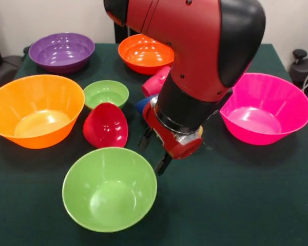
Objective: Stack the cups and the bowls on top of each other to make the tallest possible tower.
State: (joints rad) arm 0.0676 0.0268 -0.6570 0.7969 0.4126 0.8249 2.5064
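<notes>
Claw: the gripper (154,152) hangs over the table (236,205) with its two dark fingers spread apart and nothing between them, just right of the medium green bowl (110,189).
Red cup (155,83): lying on its side behind the arm, long axis running up to the right; only part shows.
Small blue bowl (142,104): a sliver just below the cup.
Small red bowl (106,125): tipped on its rim, opening facing forward, just above the medium green bowl.
Small green bowl (106,93): upright, behind the red bowl.
Large orange-yellow bowl (35,110): left of the medium green bowl, near the table's left edge.
Pink bowl (265,107): far right.
Purple bowl (61,51) and orange bowl (143,53): back edge.
Open room: bare cloth right of the medium green bowl.
</notes>
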